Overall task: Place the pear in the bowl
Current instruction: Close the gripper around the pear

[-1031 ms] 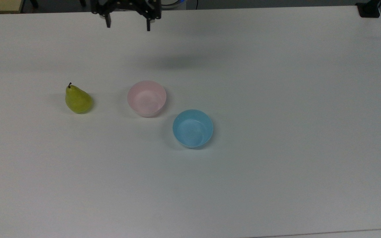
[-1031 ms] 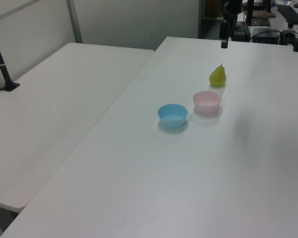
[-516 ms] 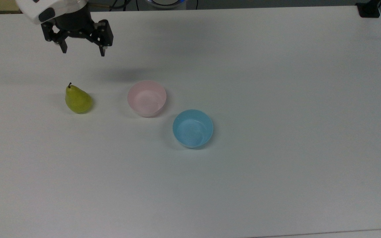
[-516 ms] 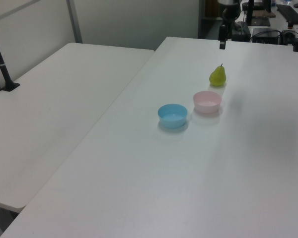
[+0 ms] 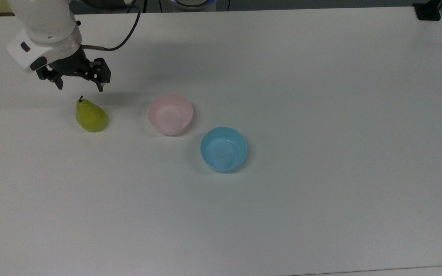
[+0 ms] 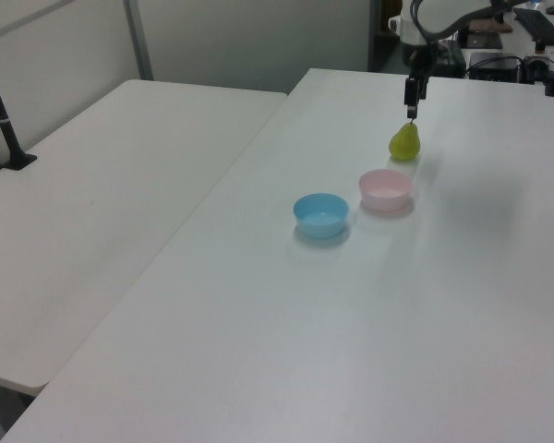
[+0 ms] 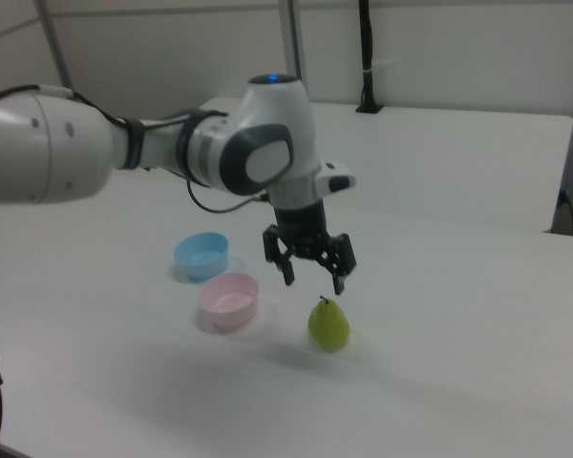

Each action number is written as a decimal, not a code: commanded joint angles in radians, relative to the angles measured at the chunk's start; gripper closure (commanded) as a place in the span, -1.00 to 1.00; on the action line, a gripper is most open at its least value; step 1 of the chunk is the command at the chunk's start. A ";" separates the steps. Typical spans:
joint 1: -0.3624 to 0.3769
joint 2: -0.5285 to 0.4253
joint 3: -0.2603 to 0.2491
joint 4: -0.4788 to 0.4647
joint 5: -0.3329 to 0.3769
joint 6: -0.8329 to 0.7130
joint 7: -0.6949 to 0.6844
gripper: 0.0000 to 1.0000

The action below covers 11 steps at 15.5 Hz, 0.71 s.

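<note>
Hovering wide-jawed: black two-finger gripper (image 5: 79, 86) above small yellow-green pear (image 5: 90, 116); pale pink round plastic bowl (image 5: 170, 114) nearby.

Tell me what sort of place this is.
Probably a robotics lab or test room. A robot arm works over plain white tables pushed together, holding just a pear, a pink bowl and a blue bowl; partition walls and cabled equipment stand behind.
</note>
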 commanded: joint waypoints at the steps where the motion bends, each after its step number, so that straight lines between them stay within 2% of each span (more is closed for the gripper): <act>1: -0.011 0.056 0.003 -0.003 -0.038 0.062 -0.025 -1.00; 7: -0.004 0.133 0.006 -0.008 -0.045 0.135 -0.026 -0.97; 9: -0.002 0.142 0.006 -0.011 -0.046 0.152 -0.026 -0.67; 11: -0.003 0.142 0.006 -0.011 -0.046 0.152 -0.028 -0.26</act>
